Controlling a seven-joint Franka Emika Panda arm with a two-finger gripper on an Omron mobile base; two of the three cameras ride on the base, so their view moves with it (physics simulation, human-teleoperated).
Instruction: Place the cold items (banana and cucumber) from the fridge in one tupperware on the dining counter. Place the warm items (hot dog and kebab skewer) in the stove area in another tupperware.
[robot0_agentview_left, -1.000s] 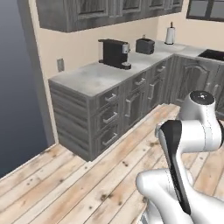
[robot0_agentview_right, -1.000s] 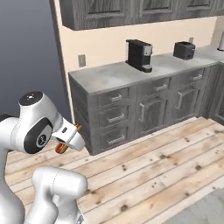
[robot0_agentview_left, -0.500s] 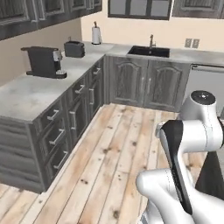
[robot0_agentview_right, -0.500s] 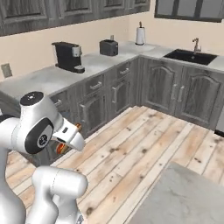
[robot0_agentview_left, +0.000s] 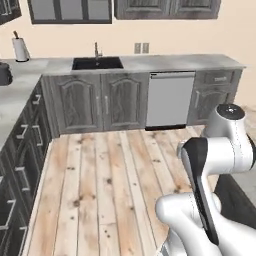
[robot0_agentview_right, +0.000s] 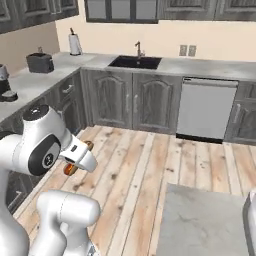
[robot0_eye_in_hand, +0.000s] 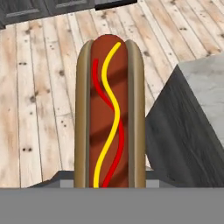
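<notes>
**Hand view: hot dog in transit, base turned toward the dining counter**

Hand view showed the brown-bunned hot dog with red and yellow sauce stripes (robot0_eye_in_hand: 109, 113) clamped lengthwise in the two-finger gripper (robot0_eye_in_hand: 109, 186), held above the pale plank floor (robot0_eye_in_hand: 39, 100). Since the earlier frames, the whole scene had swung from the coffee-machine counter to the black sink (robot0_agentview_right: 135, 61) and steel dishwasher (robot0_agentview_right: 207, 107): the base had turned, not the furniture. A grey stone counter (robot0_agentview_right: 200, 220) had come into view nearby, probably the drop-off surface.
</notes>
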